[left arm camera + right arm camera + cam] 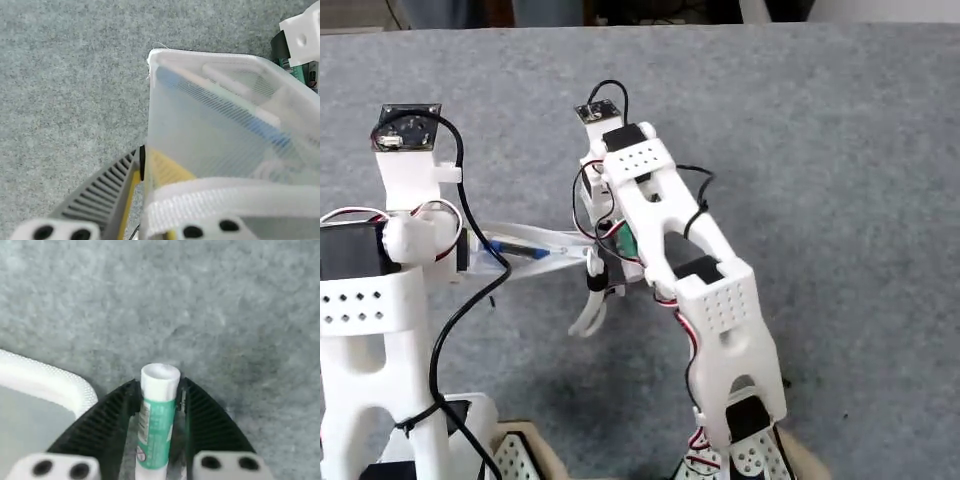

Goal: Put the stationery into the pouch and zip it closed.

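My right claw (pixel 159 386) is clamped on a green glue stick (pixel 156 435) beside the pouch (pixel 215 125), which my left claw (pixel 145 167) grips by one end.

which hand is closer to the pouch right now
Left. The left hand is clamped on the pouch itself; the right hand, shut on a green and white tube, sits just beside the pouch's corner.
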### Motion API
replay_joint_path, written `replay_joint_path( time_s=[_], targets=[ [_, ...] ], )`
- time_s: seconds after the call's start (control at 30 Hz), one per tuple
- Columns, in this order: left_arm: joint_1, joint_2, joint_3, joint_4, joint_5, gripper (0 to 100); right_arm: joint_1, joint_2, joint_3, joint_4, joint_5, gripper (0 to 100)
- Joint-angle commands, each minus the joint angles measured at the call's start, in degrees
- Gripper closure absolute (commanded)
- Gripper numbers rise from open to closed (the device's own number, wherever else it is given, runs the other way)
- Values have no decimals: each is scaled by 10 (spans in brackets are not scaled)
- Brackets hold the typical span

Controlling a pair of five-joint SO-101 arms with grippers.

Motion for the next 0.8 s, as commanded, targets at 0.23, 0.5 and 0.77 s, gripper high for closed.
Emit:
replay_joint_path(
  time_s=[0.23,0.5,0.77],
  targets=[
    [-16,3,2,4,6,972,3,-1,-18,-5,-1,986],
    [-16,3,2,4,6,972,4,-7,-24,-3,0,985],
    [-16,3,2,4,6,972,29,-37,-66,18,48,986]
  ],
)
